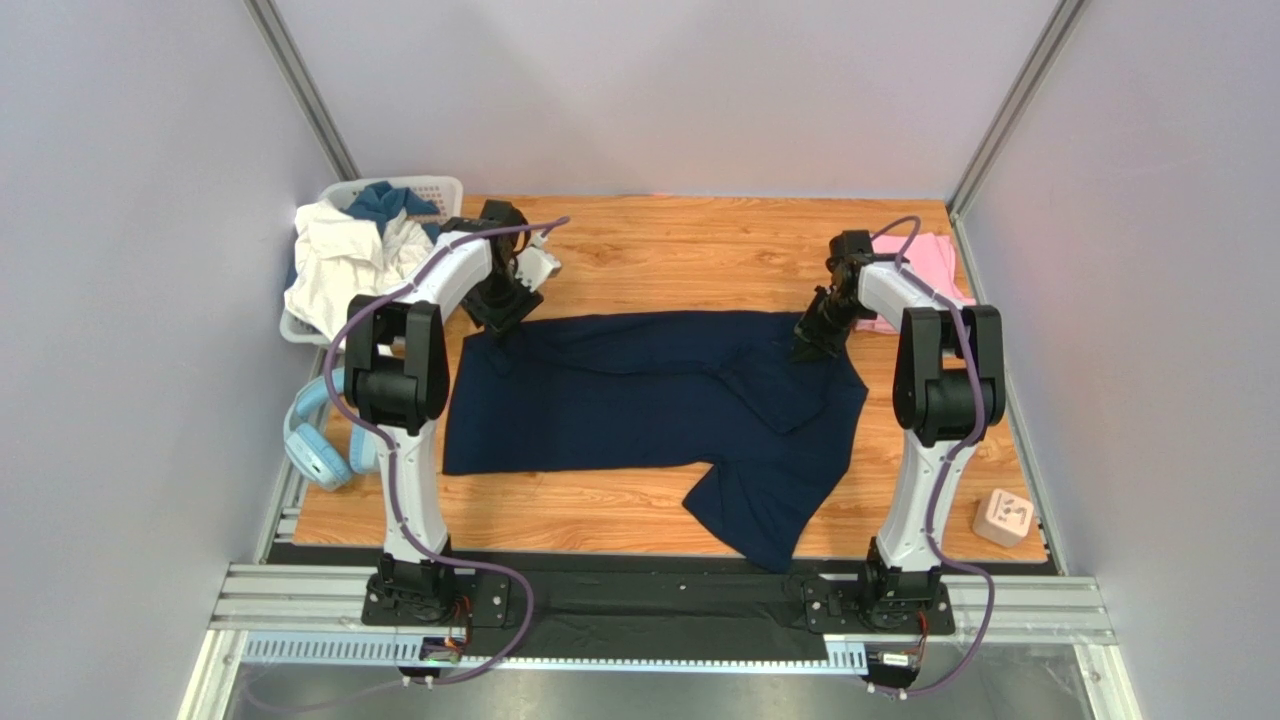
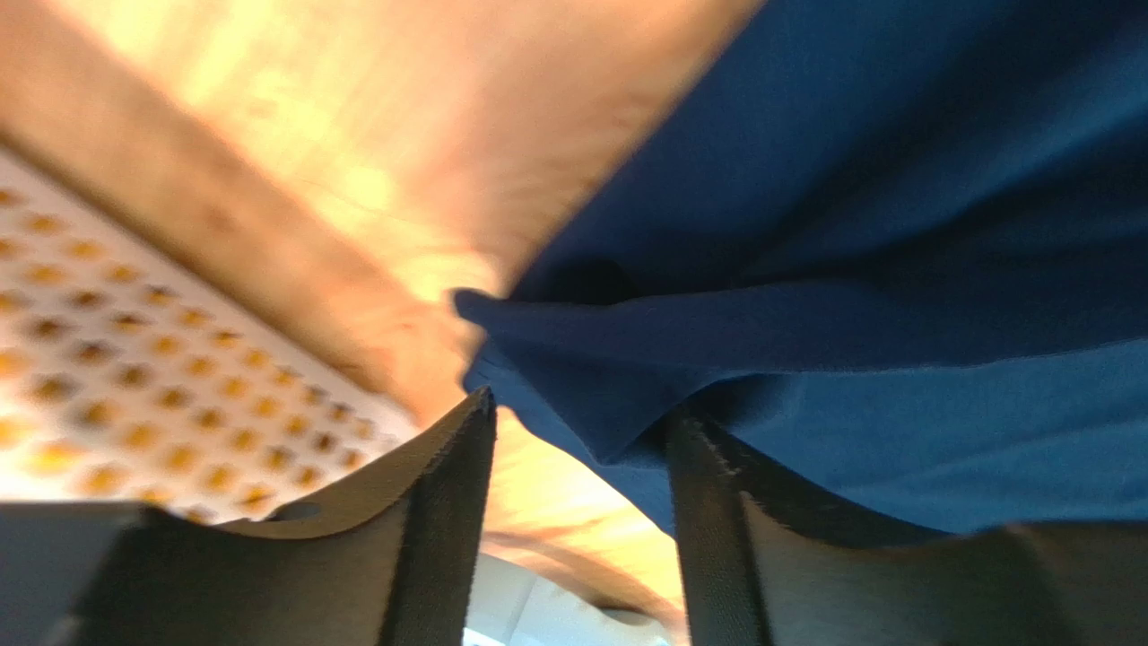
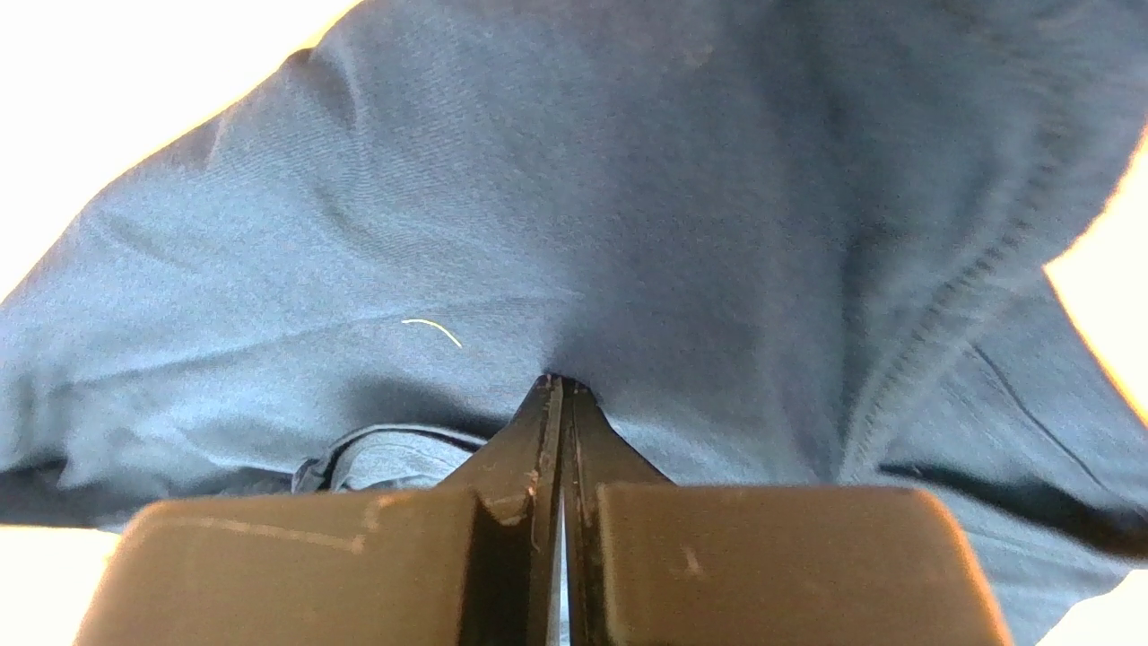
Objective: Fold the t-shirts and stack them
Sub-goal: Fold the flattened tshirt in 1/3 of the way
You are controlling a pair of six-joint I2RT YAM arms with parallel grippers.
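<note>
A large dark navy t-shirt lies spread across the wooden table, one sleeve trailing toward the front edge. My left gripper is at the shirt's back left corner. In the left wrist view this gripper is open, and a folded corner of the navy cloth hangs between the fingers, touching the right one. My right gripper is at the shirt's back right part. In the right wrist view it is shut, with the navy fabric puckered at its tips. A light pink t-shirt lies folded at the back right.
A white basket with white and blue clothes stands at the back left corner. Light-blue headphones lie at the table's left edge. A small tan block sits at the front right. Grey walls close in on three sides.
</note>
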